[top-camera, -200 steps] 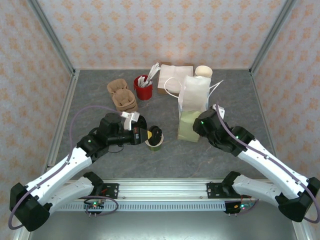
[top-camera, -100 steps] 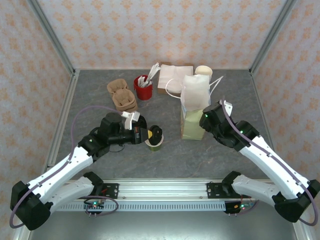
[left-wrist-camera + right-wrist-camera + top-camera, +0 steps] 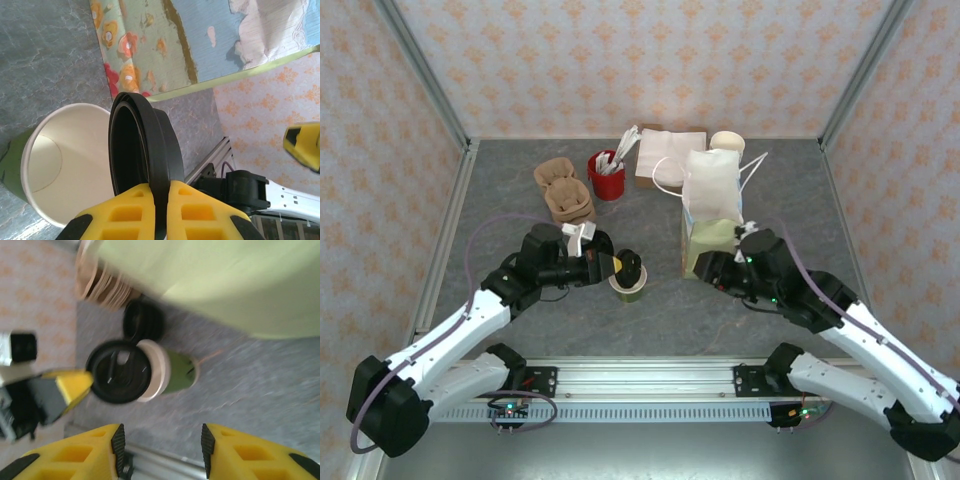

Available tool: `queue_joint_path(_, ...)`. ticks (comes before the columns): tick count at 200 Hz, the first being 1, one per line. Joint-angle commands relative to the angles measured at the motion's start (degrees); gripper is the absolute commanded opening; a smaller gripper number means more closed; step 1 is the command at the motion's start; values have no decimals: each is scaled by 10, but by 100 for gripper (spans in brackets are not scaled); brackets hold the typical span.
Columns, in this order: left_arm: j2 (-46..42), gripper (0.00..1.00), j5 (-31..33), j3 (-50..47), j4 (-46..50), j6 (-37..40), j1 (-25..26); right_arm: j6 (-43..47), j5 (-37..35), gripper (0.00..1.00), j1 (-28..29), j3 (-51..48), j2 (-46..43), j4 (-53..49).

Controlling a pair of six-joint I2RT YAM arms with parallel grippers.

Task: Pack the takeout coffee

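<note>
Grey marbled table [image 3: 660, 320] between peach-patterned walls [image 3: 620, 60]; black lid [image 3: 631, 266] held at the mouth of the olive-green cup [image 3: 628, 288].
Clamped edge-on between the yellow fingers of the left gripper [image 3: 161, 189], with the lid tilted against the cup's rim and not seated flat. Cup upright at mid-table, white inside, left of the white paper bag [image 3: 712, 190], near it but apart. Right gripper [image 3: 162, 432] high by the bag, jaws spread, nothing between them, facing the cup. Red and orange flower print on the bag's pale green lower side in the left wrist view; lettering too unclear to read. Farther back: red tub of packets [image 3: 607, 175] beside brown pulp carrier [image 3: 564, 192].
</note>
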State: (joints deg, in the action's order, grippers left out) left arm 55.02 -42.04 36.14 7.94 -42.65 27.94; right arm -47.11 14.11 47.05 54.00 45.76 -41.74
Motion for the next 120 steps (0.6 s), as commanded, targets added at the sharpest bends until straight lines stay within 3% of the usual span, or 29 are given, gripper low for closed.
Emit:
queue_joint_path(1, 3, 11, -36, -6, -19, -13, -16, -41, 11, 47, 52, -12, 34, 85)
queue_joint_path(34, 0, 12, -47, -15, -8, -14, -33, -58, -13, 47, 84, -20, 82, 145)
queue_joint_path(120, 13, 13, -61, -33, -29, -23, -42, -86, -34, 48, 87, -5, 168, 219)
